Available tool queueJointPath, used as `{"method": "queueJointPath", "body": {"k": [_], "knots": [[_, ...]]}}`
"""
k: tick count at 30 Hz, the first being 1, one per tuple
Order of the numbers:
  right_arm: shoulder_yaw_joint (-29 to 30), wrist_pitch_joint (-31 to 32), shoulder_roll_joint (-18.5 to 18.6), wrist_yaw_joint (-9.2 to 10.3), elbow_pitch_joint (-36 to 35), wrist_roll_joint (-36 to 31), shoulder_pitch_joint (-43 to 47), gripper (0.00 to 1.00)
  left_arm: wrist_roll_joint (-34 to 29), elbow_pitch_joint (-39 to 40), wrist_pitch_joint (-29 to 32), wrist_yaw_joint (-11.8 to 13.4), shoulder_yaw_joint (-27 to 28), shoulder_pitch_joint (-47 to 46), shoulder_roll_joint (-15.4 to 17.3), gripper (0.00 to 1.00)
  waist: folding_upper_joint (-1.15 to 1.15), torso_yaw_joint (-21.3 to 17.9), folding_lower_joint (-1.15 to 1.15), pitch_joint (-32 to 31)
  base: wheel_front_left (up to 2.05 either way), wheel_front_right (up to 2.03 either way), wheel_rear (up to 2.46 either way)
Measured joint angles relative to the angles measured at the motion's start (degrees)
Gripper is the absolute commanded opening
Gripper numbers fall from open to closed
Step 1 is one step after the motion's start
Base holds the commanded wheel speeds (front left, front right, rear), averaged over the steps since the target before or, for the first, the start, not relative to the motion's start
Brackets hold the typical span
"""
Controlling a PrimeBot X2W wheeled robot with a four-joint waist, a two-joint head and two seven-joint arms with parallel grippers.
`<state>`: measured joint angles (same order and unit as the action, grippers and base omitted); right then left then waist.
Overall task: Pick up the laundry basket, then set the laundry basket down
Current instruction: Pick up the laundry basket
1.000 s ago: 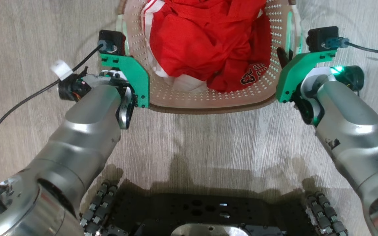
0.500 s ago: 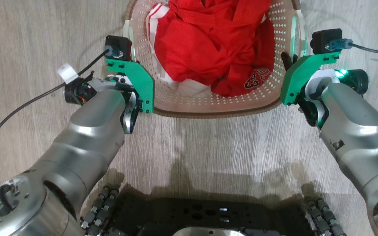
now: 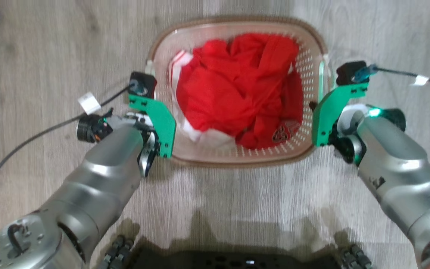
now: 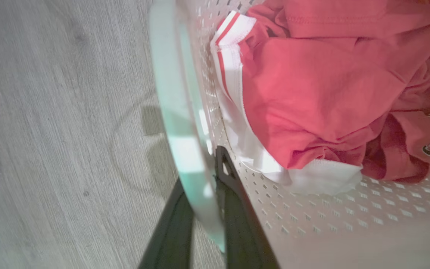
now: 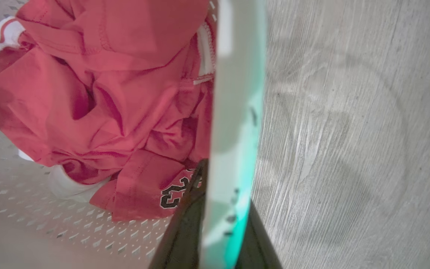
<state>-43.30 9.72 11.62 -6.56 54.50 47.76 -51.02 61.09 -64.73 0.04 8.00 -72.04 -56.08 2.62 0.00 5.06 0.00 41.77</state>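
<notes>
The laundry basket [image 3: 237, 156] is on or just above the wood floor ahead of me; I cannot tell which. It has cream perforated walls and a brown rim, and holds crumpled red clothes [image 3: 237, 97] with white trim. My left gripper [image 3: 151, 86] is at the basket's left side. In the left wrist view, the left gripper [image 4: 202, 201] is shut on the white left handle [image 4: 170, 93], one dark finger inside the basket wall and one outside. My right gripper [image 3: 319, 101] is at the right side. In the right wrist view, the right gripper [image 5: 218, 220] is shut on the right handle [image 5: 237, 93].
Grey wood-look floor [image 3: 36, 45] lies all around the basket. A black cable [image 3: 32, 130] trails left from my left wrist, and another cable [image 3: 405, 73] runs right from my right wrist. My dark wheeled base [image 3: 237, 259] lies along the bottom edge.
The whole head picture has shifted, so the camera moved. The basket now shows whole, smaller and lower in the frame. Both grippers remain on the handles.
</notes>
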Motion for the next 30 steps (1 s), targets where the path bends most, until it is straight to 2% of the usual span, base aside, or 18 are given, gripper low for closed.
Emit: {"method": "queueJointPath", "body": {"k": [3, 11, 30], "knots": [[-1.1, 2.4, 0.0, 0.00, 0.0, 0.8, 1.1, 0.00, -0.7, -0.4, 2.2, -1.5, -0.5, 1.4, 0.0, 0.00, 0.00, -0.3, 0.00, -3.2, 0.00, 0.00, 0.00], [-1.3, 4.1, -0.9, 0.00, 1.6, 1.5, 4.2, 0.00, -2.6, -0.6, 4.0, -2.9, -1.1, 4.7, 0.0, 0.00, 0.00, -0.4, 0.00, -10.2, 0.00, 0.00, 0.00], [2.6, 3.8, -4.1, -0.01, 4.0, 0.1, 14.1, 0.00, -2.4, -0.9, 3.3, -3.4, -1.3, 14.8, 0.1, 0.00, 0.00, 0.1, 0.00, -26.6, 0.00, 0.00, 0.00]]}}
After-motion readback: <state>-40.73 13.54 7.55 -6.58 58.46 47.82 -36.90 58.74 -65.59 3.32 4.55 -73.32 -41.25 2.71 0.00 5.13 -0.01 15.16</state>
